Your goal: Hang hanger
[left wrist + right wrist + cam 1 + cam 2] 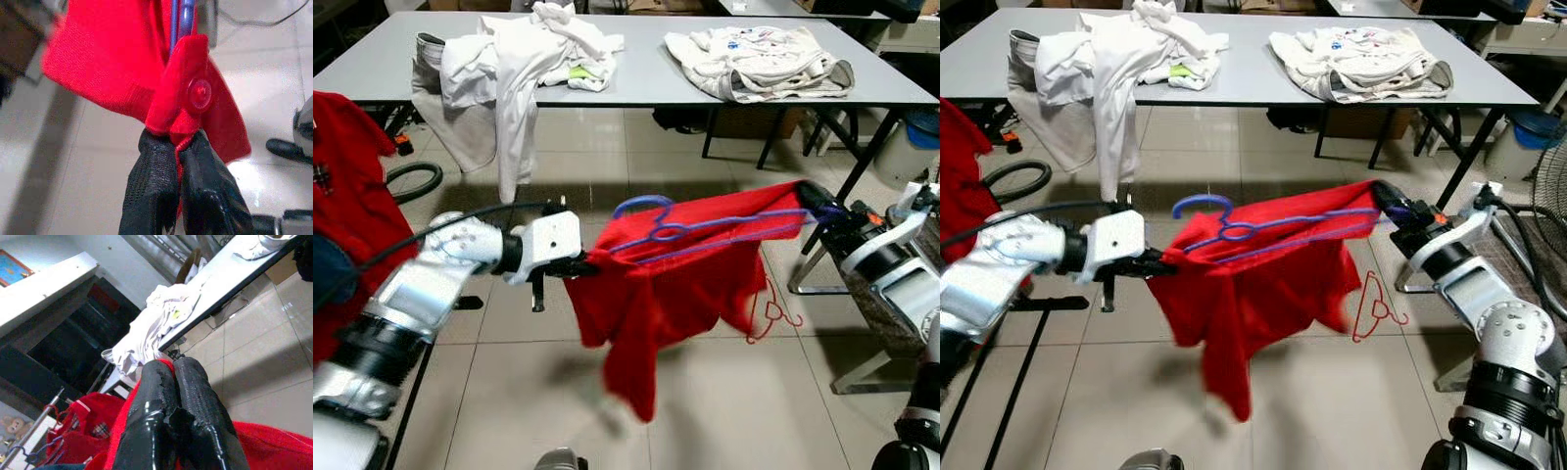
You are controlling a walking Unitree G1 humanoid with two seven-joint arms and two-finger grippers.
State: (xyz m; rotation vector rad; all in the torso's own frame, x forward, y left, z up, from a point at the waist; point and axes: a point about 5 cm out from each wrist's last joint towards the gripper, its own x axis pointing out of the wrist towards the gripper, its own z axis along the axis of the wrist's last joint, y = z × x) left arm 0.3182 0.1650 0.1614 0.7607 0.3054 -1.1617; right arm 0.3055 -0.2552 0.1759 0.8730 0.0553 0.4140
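I am holding a red shirt (675, 284) stretched between both arms above the tiled floor (509, 392), in front of a grey table (646, 83). A blue hanger (705, 227) is lying along the upper edge of the shirt, its hook (641, 205) curving up toward the left end and its bars running across to the right end. The body of the shirt is drooping below the hanger in a loose fold.

The left gripper (582, 265) is pinching the left end of the shirt. In the left wrist view its two black fingers (151, 196) are pressing together on a folded red edge just below a red button (199, 93), with the blue hanger bar rising behind the cloth.

The right gripper (1383, 204) is gripping the right end of the shirt, where the hanger's bars meet the cloth. In the right wrist view its fingers (151, 421) are closing tightly, with red fabric squeezed between and below them. I cannot tell whether the hanger bar is caught in that grip as well.

A red wire hanger (1371, 311) is lying on the floor below the right arm. On the table, a heap of white garments (524, 59) is spilling over the near edge, and a second pale garment (759, 59) is lying flat, well apart from it. More red clothing (347, 186) is hanging at the far left.
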